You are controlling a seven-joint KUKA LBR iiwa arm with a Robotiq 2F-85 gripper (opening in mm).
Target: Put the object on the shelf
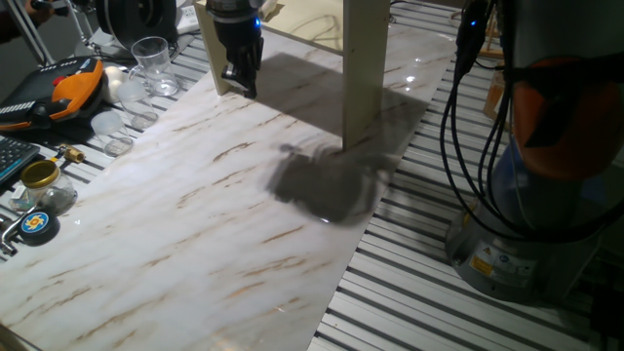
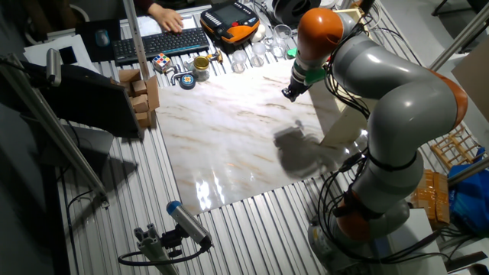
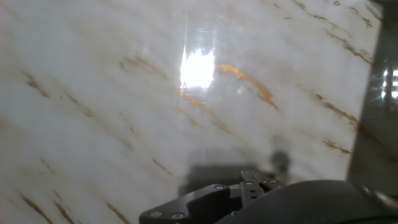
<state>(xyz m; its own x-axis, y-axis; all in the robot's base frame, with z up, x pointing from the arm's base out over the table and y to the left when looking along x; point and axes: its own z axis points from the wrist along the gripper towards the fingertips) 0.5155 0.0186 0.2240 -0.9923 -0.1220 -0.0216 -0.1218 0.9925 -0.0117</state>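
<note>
Oddly, the object is nowhere visible; the pincer (image 1: 241, 80), shut on nothing, hovers beside the shelf (image 1: 366, 68) leg at its three o'clock and risks clipping it.

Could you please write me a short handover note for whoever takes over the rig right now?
End effector: it hovers high over the marble tabletop, next to the shelf legs. It is shut on nothing.
Object: not visible in any view. The hand view shows only bare marble, and the shelf top is out of frame or hidden.
Done: nothing can be confirmed.
Left: locate the object and make sure it ends up on the shelf top.
</note>
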